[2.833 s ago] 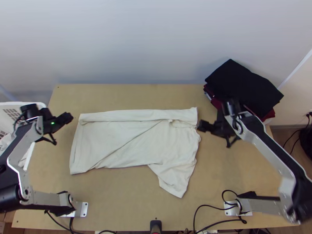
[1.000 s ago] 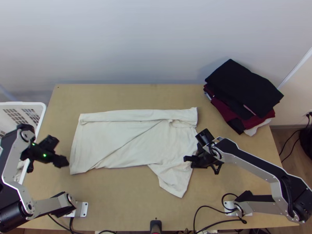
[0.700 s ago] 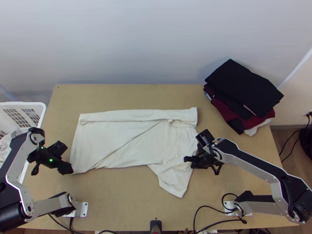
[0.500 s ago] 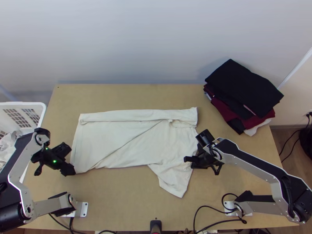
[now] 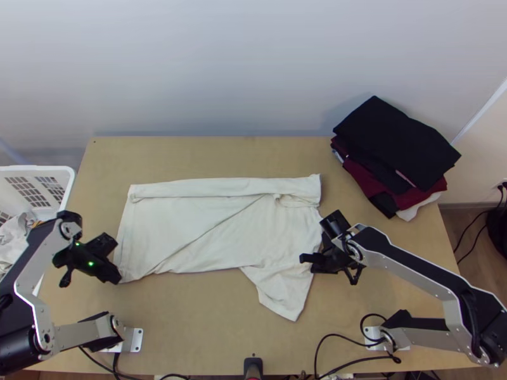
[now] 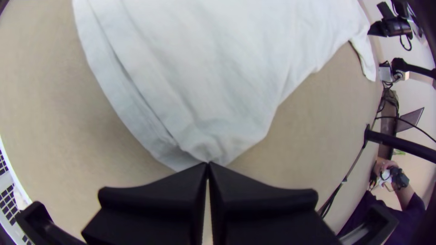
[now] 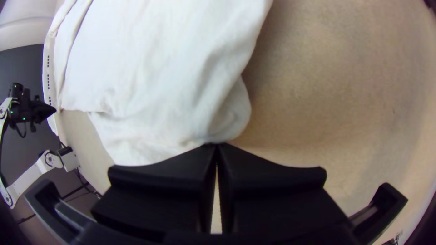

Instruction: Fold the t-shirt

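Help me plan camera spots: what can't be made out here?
How much T-shirt the left pincer pinches: left wrist view, hidden by its own fingers.
The same for the right pincer: right wrist view, its own fingers again.
The rest of the white basket: top view, cut off by the left edge.
Full shapes of the lower clothes: top view, under black cloth.

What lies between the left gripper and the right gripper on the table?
The pale t-shirt, partly folded, lies between the left gripper and the right gripper, as the top view shows.
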### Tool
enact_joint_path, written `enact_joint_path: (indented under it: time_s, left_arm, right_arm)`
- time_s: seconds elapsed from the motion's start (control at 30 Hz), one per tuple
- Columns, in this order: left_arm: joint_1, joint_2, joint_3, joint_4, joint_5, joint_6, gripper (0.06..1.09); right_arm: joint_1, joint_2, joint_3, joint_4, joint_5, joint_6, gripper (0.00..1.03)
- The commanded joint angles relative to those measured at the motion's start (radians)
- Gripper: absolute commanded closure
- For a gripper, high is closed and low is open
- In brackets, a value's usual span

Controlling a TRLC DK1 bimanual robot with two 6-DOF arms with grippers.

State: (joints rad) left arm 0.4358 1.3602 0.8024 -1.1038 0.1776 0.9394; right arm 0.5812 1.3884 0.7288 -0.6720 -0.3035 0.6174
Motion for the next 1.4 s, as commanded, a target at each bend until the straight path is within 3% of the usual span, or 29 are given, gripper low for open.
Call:
enact_joint_path:
  time_s: [0.0,0.5,0.8,1.37]
  left_arm:
    - [0.041,0.042,0.087,0.019,0.039,0.016,1.04]
    - [0.044,0.057,0.213,0.061,0.166,-0.122,1.04]
    - [0.046,0.054,0.253,0.079,0.184,-0.146,1.04]
    - [-0.003,0.203,0.515,0.16,0.207,-0.329,1.04]
  right_arm:
    - [-0.007,-0.031,-0.031,-0.001,0.012,0.015,1.0]
    - [-0.015,-0.127,0.021,-0.001,0.037,0.007,1.0]
    - [-0.06,-0.216,0.098,-0.014,0.06,-0.065,1.0]
    - [-0.19,-0.147,0.239,0.008,0.061,-0.143,1.0]
